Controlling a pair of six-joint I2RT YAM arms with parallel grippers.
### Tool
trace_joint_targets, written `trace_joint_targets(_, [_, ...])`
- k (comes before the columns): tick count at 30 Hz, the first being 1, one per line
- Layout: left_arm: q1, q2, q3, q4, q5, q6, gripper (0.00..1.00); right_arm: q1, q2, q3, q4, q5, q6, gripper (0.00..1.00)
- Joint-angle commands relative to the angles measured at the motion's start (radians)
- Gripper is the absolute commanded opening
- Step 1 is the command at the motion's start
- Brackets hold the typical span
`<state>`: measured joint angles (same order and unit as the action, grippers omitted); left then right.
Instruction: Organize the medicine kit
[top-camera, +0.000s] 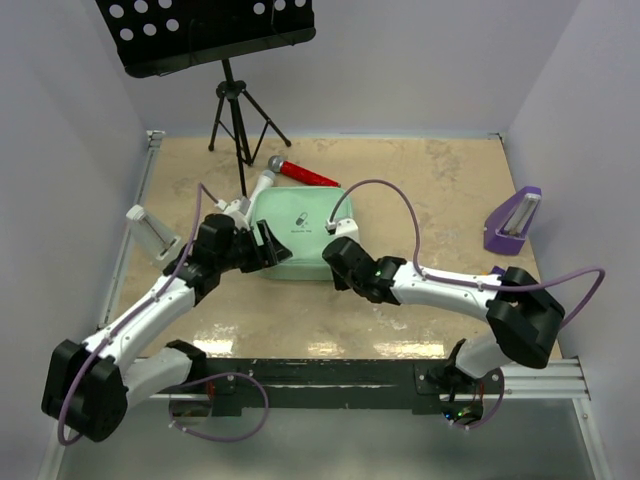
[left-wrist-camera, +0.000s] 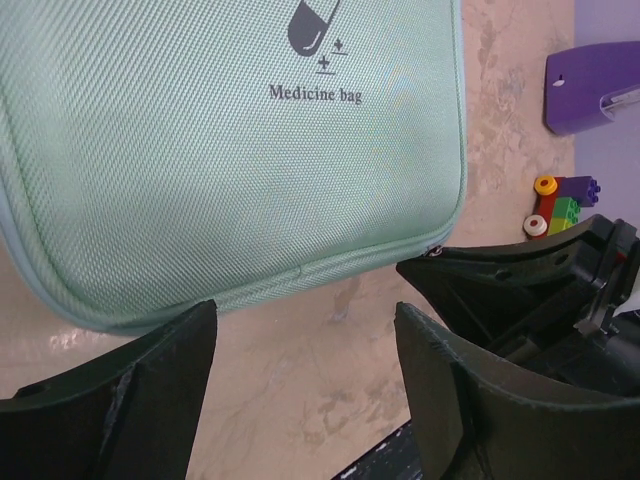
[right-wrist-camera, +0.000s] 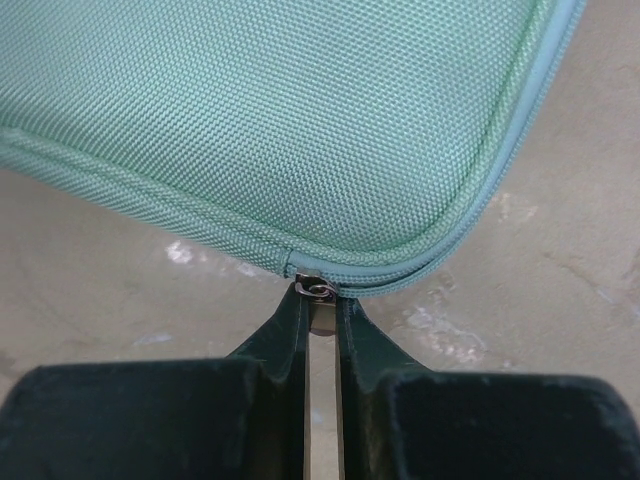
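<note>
The medicine kit (top-camera: 300, 235) is a mint-green woven-fabric case with rounded corners. It has paler zip tape along its edge and a dark pill mark over the words "Medicine bag" (left-wrist-camera: 315, 93). It lies flat at the centre of the tan surface (top-camera: 430, 180), closed, so its contents are hidden. The right jaws are pinched shut on the metal zip pull (right-wrist-camera: 320, 290) at the case's lower corner. The left jaws stand open at its left edge, holding nothing. At the right of the frame a purple stand (top-camera: 512, 222) holds something pale that I cannot identify.
</note>
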<state>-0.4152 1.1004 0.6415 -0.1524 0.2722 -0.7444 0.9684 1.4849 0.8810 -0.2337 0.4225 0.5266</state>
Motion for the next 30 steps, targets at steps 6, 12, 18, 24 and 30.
trace_joint_targets(6, [0.001,-0.215,-0.109,-0.193,-0.047,-0.073,0.79,0.156,0.078,0.056,0.039,-0.039,0.156,0.0])
trace_joint_targets(12, [0.001,-0.268,-0.16,-0.156,-0.085,-0.125,0.81,0.214,0.182,0.136,0.059,-0.027,0.179,0.0])
trace_joint_targets(18, [0.001,-0.16,-0.161,-0.032,-0.163,-0.167,0.81,0.236,0.199,0.151,0.047,-0.018,0.176,0.0])
trace_joint_targets(24, [0.001,-0.047,-0.117,0.025,-0.267,-0.181,0.8,0.251,0.161,0.092,0.011,-0.004,0.191,0.0])
trace_joint_targets(30, [0.004,0.081,-0.027,0.02,-0.35,-0.11,0.75,0.262,0.089,-0.006,-0.006,-0.008,0.243,0.0])
